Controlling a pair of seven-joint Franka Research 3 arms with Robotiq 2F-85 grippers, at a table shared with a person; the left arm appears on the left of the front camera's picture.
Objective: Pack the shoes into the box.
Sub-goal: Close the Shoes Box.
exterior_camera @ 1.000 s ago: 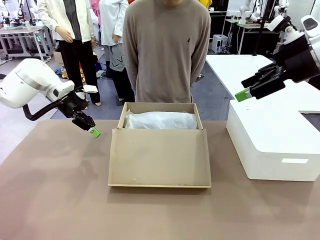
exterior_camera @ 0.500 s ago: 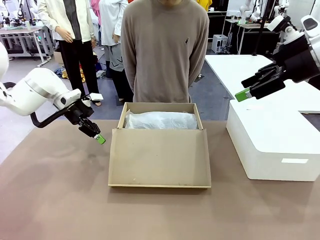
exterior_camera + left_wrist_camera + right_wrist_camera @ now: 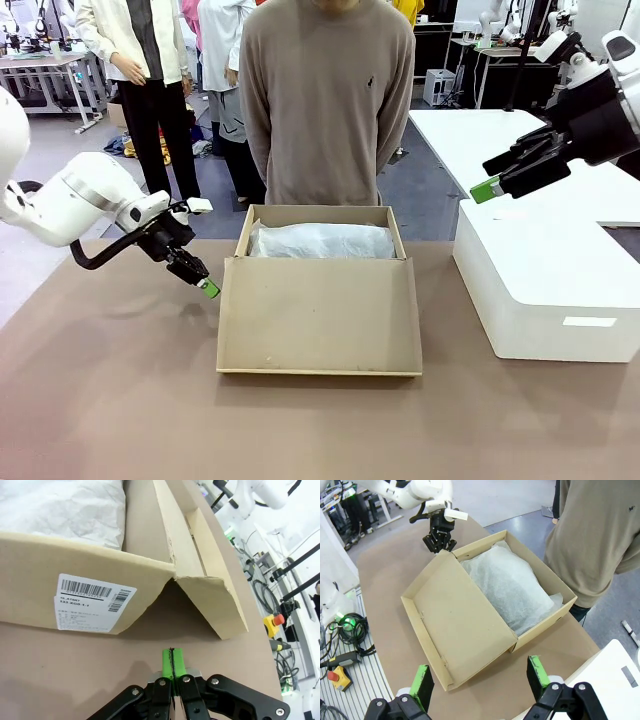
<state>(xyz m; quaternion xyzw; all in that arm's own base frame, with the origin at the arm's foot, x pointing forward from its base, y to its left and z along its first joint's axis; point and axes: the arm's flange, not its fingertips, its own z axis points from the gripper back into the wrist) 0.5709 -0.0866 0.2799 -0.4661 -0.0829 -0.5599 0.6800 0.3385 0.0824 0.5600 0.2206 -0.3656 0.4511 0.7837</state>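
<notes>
The tan cardboard box [image 3: 318,232] stands mid-table with white tissue paper [image 3: 322,241] covering its inside; its lid flap [image 3: 318,315] lies flat toward me. The shoes are hidden. My left gripper [image 3: 209,289] is shut, low over the table just left of the lid's far-left corner. In the left wrist view its gripper [image 3: 173,664] points at the box's labelled side wall [image 3: 95,605]. My right gripper [image 3: 486,189] hangs open, high above the white box. The right wrist view looks down past its gripper [image 3: 481,677] at the box [image 3: 485,605] and the left gripper [image 3: 440,541].
A larger white box [image 3: 545,280] sits at the table's right. A person in a brown sweater [image 3: 328,100] stands behind the cardboard box, hands behind the back. Bare brown table [image 3: 110,380] spreads at the left and front.
My left gripper has moved right and down toward the lid's left corner. The right arm, the box and the person have stayed put.
</notes>
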